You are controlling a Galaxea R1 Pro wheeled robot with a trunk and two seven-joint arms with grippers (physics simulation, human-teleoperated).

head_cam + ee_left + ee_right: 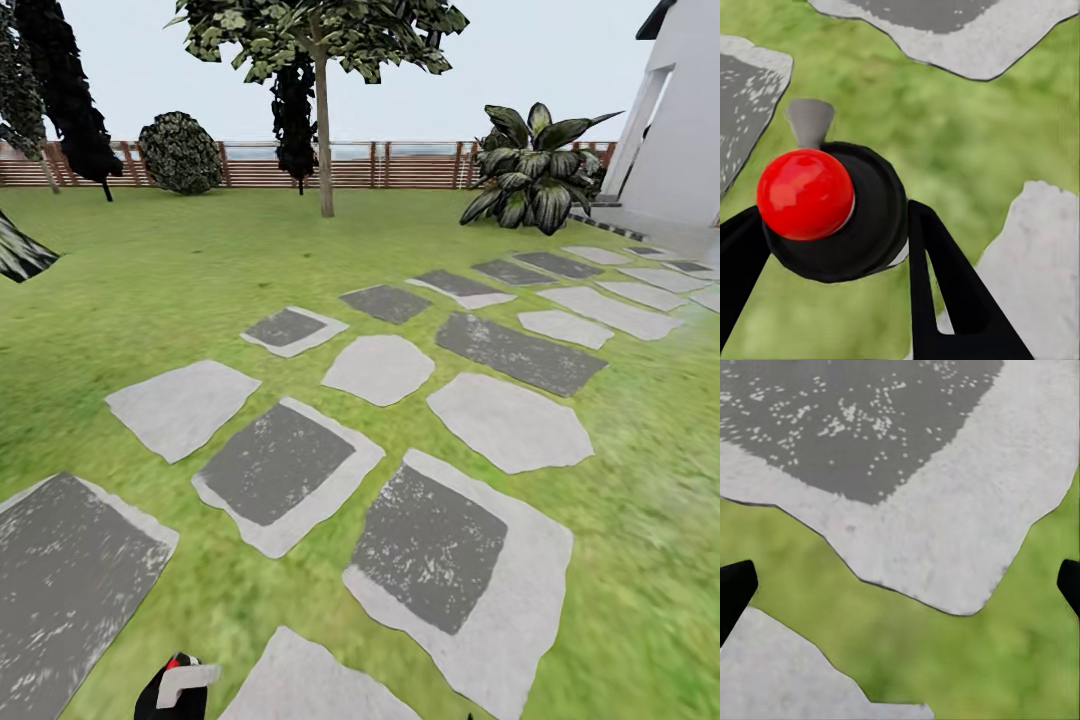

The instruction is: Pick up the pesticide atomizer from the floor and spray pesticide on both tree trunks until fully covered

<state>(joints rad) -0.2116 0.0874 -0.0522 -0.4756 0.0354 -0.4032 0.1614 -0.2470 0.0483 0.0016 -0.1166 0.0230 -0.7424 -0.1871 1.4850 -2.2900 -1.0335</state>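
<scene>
**Atomizer carried over the stepping-stone path, one tree ahead**

At the far left of the head view, dark cypress-like trees and a round shrub are seen before the slatted wooden fence. At the lower edge, left of centre, the pesticide atomizer is held in the left tool. In the left wrist view the atomizer is clamped between the two black fingers of the left tool; its long axis runs nearly along the camera's line of sight, the red top facing the camera, and the grey nozzle points away from the tool's base, over the grass. Across the lawn, grey stepping stones run toward the upper right. Just left of centre, at the lawn's far side, a tree stands on a straight, upright pale trunk. Further right are a broad-leaved plant and a white building. In the right wrist view the right tool is spread wide, its fingertips at opposite edges, above a stone and grass.
</scene>
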